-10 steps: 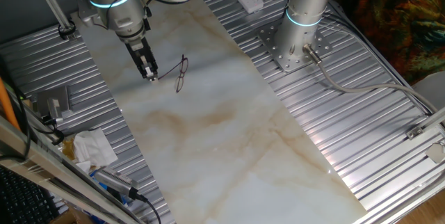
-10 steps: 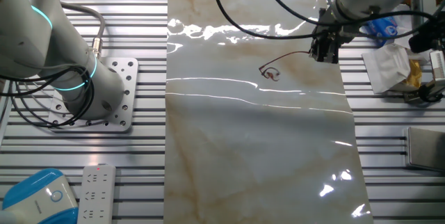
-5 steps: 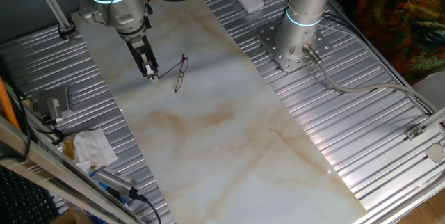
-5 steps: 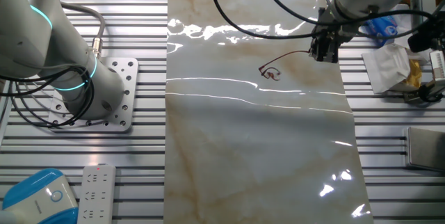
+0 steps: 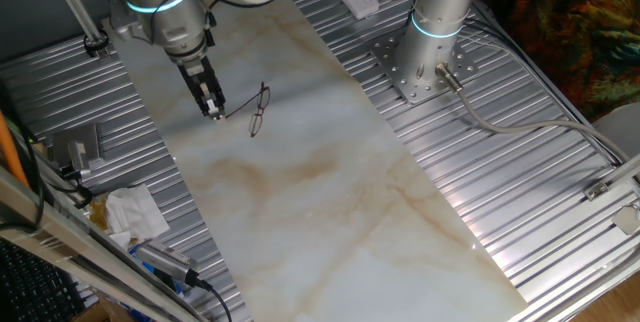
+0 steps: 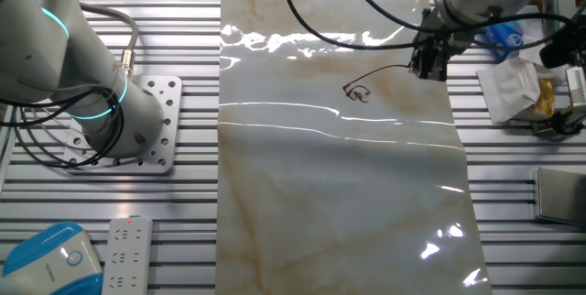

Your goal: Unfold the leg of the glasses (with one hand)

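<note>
The gripper holds the glasses above a glossy marble-patterned table (image 5: 330, 192) (image 6: 339, 203), near its far end.

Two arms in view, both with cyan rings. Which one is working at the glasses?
The arm whose black end effector reaches the tip of the outstretched leg of the glasses. The other arm stands bolted to its base plate, away from them.

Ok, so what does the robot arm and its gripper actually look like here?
The arm is silver-white with rounded joints and a glowing cyan ring near the wrist. At its tip sits a narrow black two-finger gripper. In the other fixed view, black cables loop over the marble table toward the gripper.
</note>
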